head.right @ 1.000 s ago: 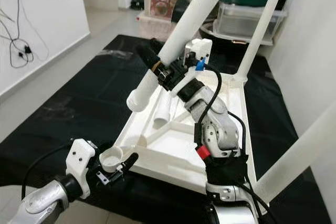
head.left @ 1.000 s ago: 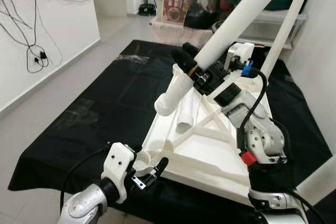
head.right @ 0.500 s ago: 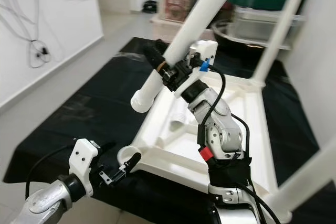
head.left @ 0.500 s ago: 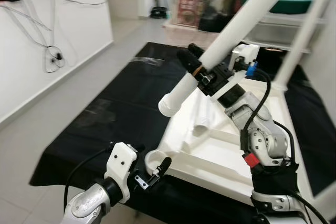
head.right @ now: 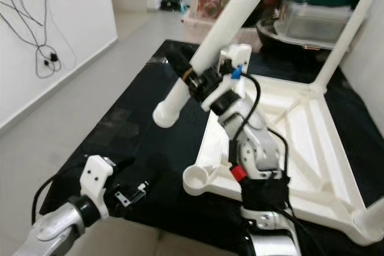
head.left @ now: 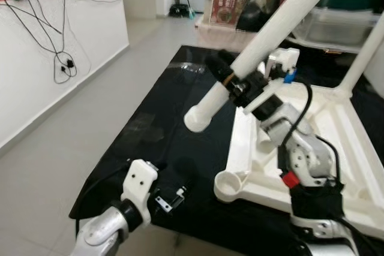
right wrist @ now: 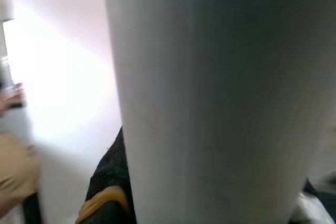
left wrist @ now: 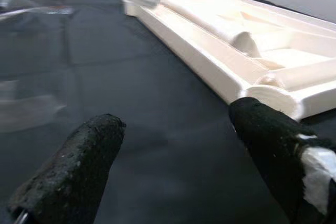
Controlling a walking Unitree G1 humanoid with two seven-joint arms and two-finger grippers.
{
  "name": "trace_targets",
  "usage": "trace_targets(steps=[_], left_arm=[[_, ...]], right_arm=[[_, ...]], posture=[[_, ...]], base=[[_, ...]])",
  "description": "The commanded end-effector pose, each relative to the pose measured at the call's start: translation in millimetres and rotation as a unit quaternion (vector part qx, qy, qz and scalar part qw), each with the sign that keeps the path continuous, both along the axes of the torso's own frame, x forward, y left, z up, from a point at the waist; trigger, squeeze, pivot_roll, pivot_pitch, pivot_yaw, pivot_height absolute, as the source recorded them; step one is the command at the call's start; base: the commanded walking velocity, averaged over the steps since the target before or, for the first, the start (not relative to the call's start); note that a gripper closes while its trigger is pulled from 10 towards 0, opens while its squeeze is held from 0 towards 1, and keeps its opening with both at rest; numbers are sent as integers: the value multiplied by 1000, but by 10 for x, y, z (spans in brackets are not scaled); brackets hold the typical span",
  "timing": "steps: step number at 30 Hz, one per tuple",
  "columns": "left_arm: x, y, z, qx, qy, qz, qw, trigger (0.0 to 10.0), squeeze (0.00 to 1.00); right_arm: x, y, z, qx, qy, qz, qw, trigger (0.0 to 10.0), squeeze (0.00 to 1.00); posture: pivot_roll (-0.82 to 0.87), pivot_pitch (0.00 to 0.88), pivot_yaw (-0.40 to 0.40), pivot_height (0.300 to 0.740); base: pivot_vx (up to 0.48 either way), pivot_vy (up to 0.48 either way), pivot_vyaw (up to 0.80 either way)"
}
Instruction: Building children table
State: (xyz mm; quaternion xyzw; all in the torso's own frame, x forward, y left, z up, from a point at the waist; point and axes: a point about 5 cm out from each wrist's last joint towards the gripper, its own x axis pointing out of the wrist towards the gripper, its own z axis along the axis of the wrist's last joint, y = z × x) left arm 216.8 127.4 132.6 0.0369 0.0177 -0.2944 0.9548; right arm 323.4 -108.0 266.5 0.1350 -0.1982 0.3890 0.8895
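The white table top [head.left: 336, 142] lies upside down on a black cloth [head.left: 168, 118]. Its near left corner has an empty round socket [head.left: 231, 184]. My right gripper [head.left: 233, 82] is shut on a long white table leg [head.left: 276, 28], held slanted in the air. The leg's threaded end [head.left: 195, 118] hangs above the cloth, left of the table's edge. In the right wrist view the leg [right wrist: 210, 98] stands close against a black finger [right wrist: 107, 182]. My left gripper [head.left: 171, 193] is open low over the cloth, left of the socket and holding nothing; its fingers [left wrist: 79, 166] stand wide apart.
Another leg [head.left: 363, 58] stands screwed into the far corner and one [head.right: 372, 220] rises at the near right corner. Storage boxes [head.right: 312, 16] crowd the back. A white wall with hanging cables [head.left: 60, 64] and bare floor [head.left: 54, 166] lie to the left.
The camera has swung, so the table sits further right in view. My left gripper, earlier at the socket corner, is now off it to the left. The leg's end is now off the table's edge.
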Motion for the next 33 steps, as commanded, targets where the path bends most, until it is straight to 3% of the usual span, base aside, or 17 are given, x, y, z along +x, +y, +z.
trace_targets(steps=[1,11,14,17,22,28,33], left_arm=[[-12,-6,-9,0,2,0,1000,10000,0],[-2,13,-48,8,6,4,1000,10000,0],[-9,6,-56,9,7,4,1000,10000,0],[-12,16,-62,11,7,4,1000,10000,0],[-7,31,-74,14,8,6,1000,10000,0],[-46,30,-70,8,18,-9,1000,10000,0],[-119,90,-162,24,38,-10,999,10000,0]], right_arm=[[3,-71,44,-3,-13,-9,1000,0,0],[-31,-270,69,-79,-33,54,995,0,0],[-50,-463,7,-131,-25,89,987,0,0],[-99,-542,-34,-166,-20,121,978,0,0],[-164,-607,-135,-202,1,159,966,0,0],[-290,-642,-360,-244,51,234,940,0,0],[-265,-656,-414,-247,62,234,938,0,0]], posture=[[81,0,-103,740],[75,0,-103,740],[78,0,-106,740],[78,0,-105,740],[78,0,-104,740],[87,0,-104,740],[91,0,-104,740]], base=[[0,0,0],[0,0,0],[0,0,0],[0,0,0],[0,0,0],[0,0,0],[0,0,0]])
